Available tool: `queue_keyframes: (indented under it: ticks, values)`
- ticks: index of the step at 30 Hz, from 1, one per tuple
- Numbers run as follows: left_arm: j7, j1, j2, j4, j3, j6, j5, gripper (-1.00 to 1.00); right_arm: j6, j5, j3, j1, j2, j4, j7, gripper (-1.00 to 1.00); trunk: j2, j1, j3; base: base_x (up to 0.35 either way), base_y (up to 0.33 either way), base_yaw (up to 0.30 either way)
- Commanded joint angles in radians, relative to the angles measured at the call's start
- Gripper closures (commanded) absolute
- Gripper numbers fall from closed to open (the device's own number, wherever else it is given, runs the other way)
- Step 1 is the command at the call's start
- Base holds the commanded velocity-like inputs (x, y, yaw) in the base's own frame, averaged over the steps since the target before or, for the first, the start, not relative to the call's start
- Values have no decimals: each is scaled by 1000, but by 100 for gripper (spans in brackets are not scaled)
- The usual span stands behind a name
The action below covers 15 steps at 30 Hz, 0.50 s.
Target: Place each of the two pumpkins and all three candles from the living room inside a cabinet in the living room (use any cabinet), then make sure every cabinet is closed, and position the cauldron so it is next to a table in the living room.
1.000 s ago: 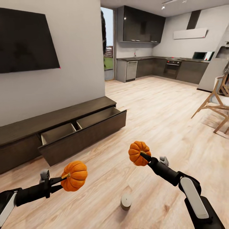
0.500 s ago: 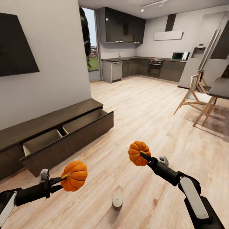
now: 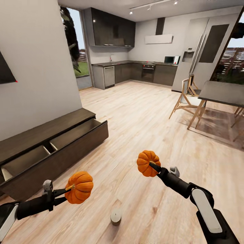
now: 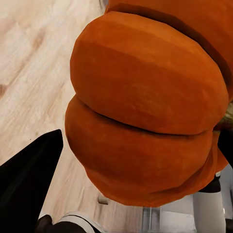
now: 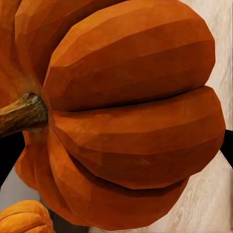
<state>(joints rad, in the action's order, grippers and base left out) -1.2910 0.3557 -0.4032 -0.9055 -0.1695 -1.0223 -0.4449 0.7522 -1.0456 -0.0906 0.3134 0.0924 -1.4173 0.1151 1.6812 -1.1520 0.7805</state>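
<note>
Two orange pumpkins are held in the air above the wooden floor [image 3: 152,112], one in each gripper. The left pumpkin [image 3: 79,187] is clamped at the tip of the left gripper [image 3: 68,188], whose fingers are closed on its stem side; in the left wrist view its ribbed body [image 4: 145,107] looms large between dark fingers [image 4: 29,184]. The right pumpkin [image 3: 148,163] sits higher and further forward, gripped by the right gripper [image 3: 152,166], its fingers shut on it; the right wrist view shows its ribs and brown stem [image 5: 131,121], with the other pumpkin just visible in a corner. On the floor between the two arms, close to the robot, a beige candle [image 3: 116,216] stands upright, apart from both pumpkins. To the left, against the white wall, runs the long dark brown cabinet [image 3: 37,135] with its drawer [image 3: 54,159] pulled out, showing two pale compartments. Further off to the right stand a wooden chair [image 3: 184,101] and a grey dining surface [image 3: 222,93], with the kitchen behind.
</note>
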Motion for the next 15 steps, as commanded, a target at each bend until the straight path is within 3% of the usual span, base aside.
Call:
queue_keyframes:
  ticks: [1, 11, 14, 15]
  values:
    - [1, 0, 0, -1, -1, -9, -8, 100, 6, -5, -1, 1, 0, 0, 6, 100, 0, 0, 1, 0, 0, -281]
    - [9, 0, 0, -1, 0, -9, -7, 100, 6, -5, -1, 1, 0, 0, 6, 100, 0, 0, 1, 0, 0, -281]
    - [66, 0, 1, -1, 0, -9, -6, 100, 5, -5, -2, 1, 0, 1, 6, 100, 0, 0, 1, 0, 0, -281]
    - [110, 0, 1, -1, 0, -9, -6, 100, 4, -4, -2, 1, 0, 1, 5, 100, 0, 0, 1, 0, 0, -281]
